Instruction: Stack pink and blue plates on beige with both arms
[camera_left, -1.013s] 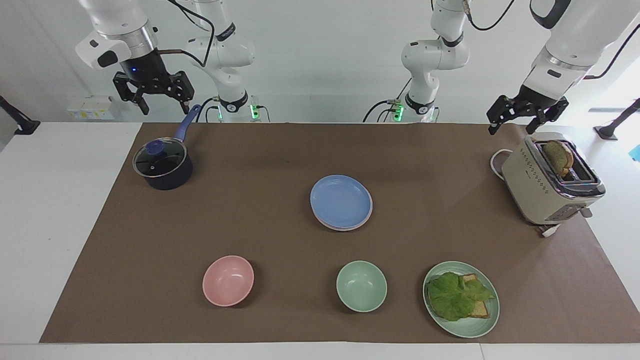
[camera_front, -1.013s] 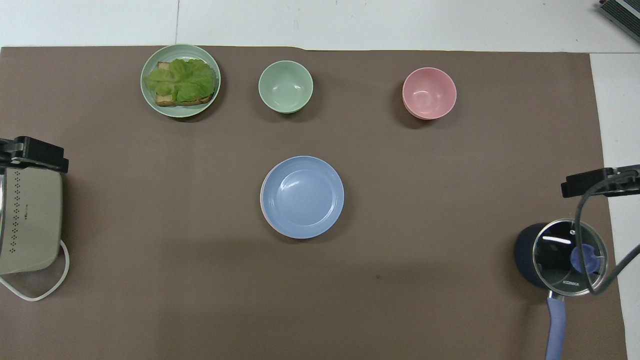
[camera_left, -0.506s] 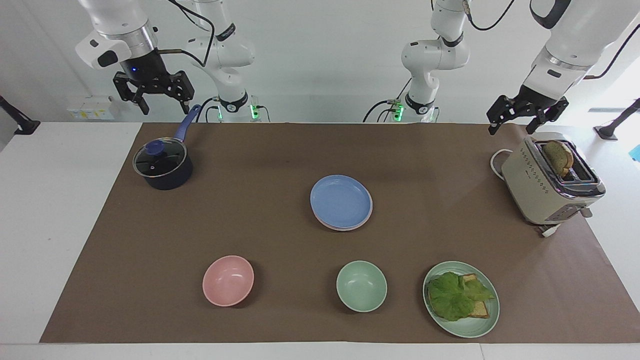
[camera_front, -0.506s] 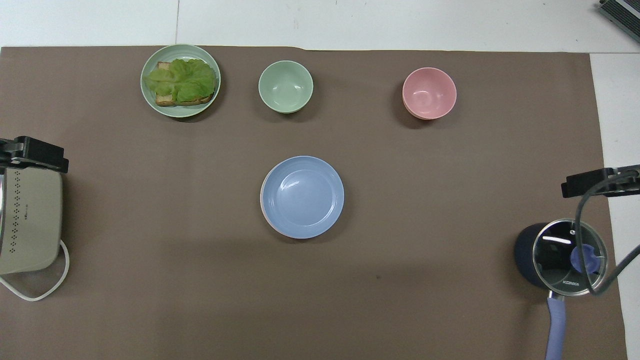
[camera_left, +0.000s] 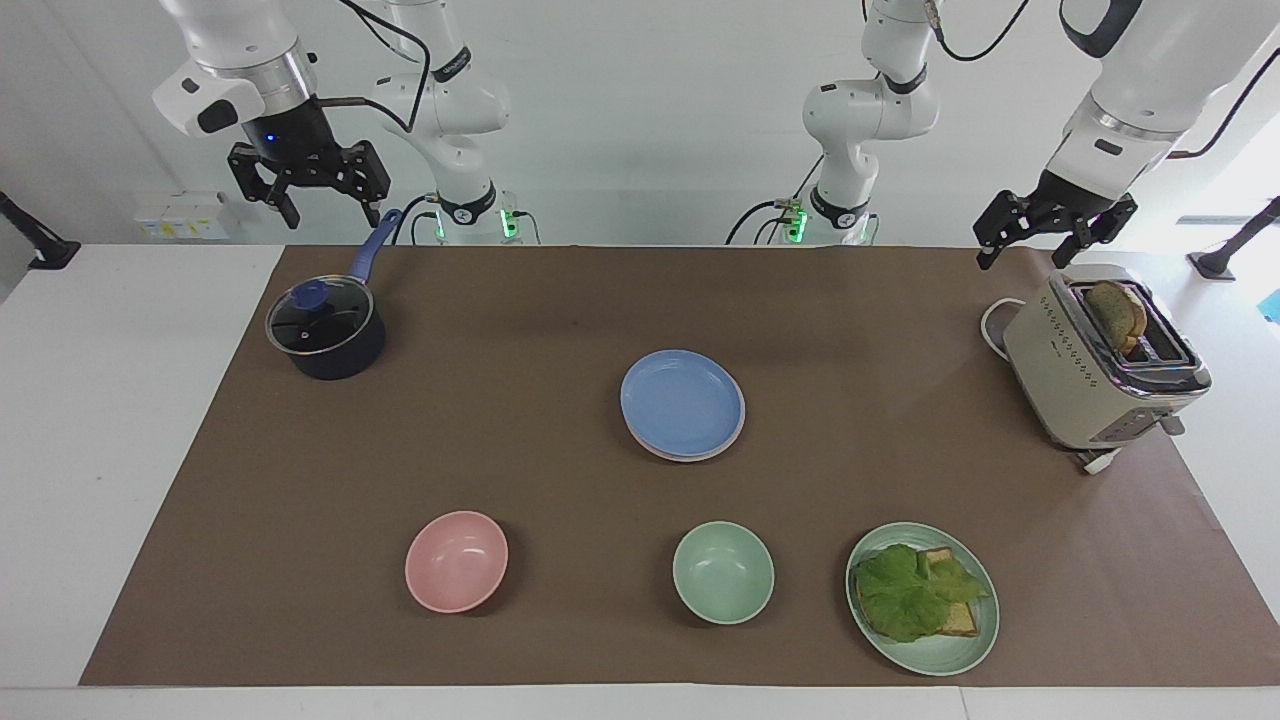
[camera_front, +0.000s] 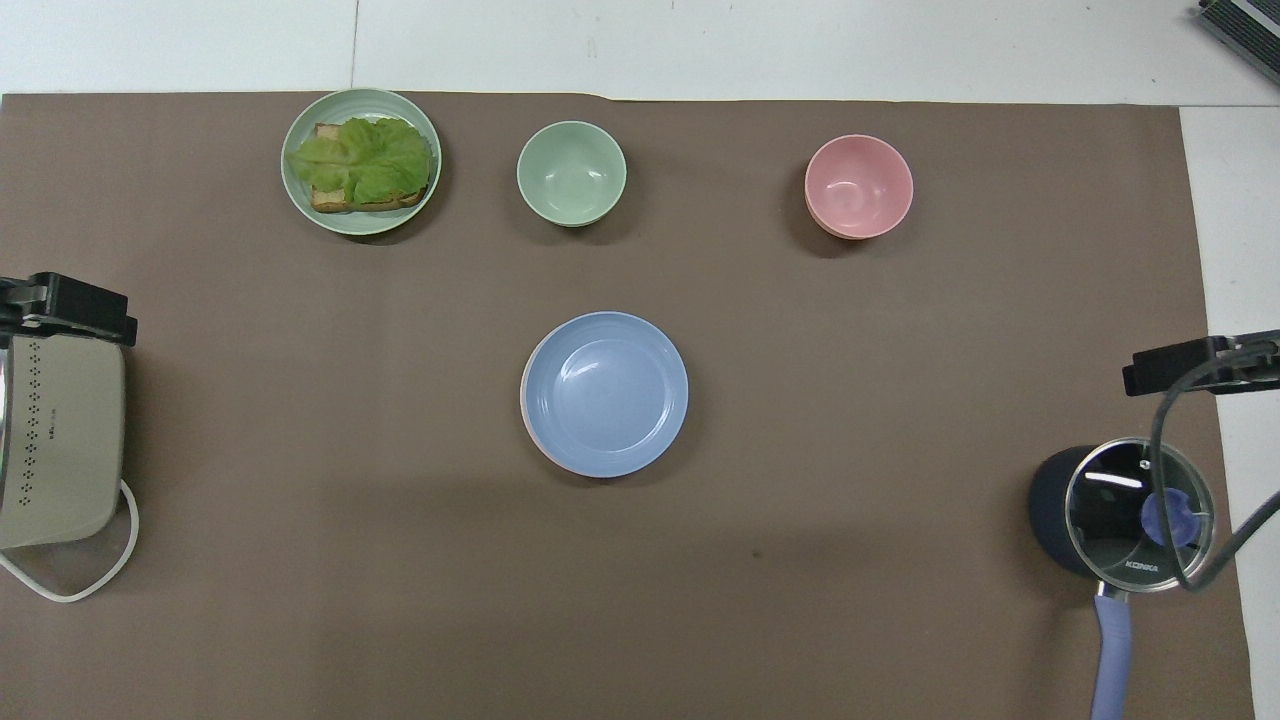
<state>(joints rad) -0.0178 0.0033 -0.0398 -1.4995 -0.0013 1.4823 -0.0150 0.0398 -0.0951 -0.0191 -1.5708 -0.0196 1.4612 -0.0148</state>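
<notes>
The blue plate (camera_left: 682, 402) (camera_front: 604, 392) lies on top of a stack in the middle of the brown mat. Under it only a thin edge of the pink plate (camera_left: 692, 458) (camera_front: 523, 405) shows. The beige plate is hidden from both views. My right gripper (camera_left: 330, 213) (camera_front: 1190, 365) hangs open and holds nothing, up near the side of the saucepan away from its handle. My left gripper (camera_left: 1030, 250) (camera_front: 70, 305) also hangs open with nothing in it, over the end of the toaster farther from the robots. Both are well away from the stack.
A lidded dark saucepan (camera_left: 325, 328) stands at the right arm's end, a toaster (camera_left: 1100, 365) with bread at the left arm's end. Farther from the robots stand a pink bowl (camera_left: 456, 561), a green bowl (camera_left: 723, 572) and a green plate (camera_left: 960, 655) with lettuce on toast.
The right gripper has hardly moved. The plates and the left arm have not moved.
</notes>
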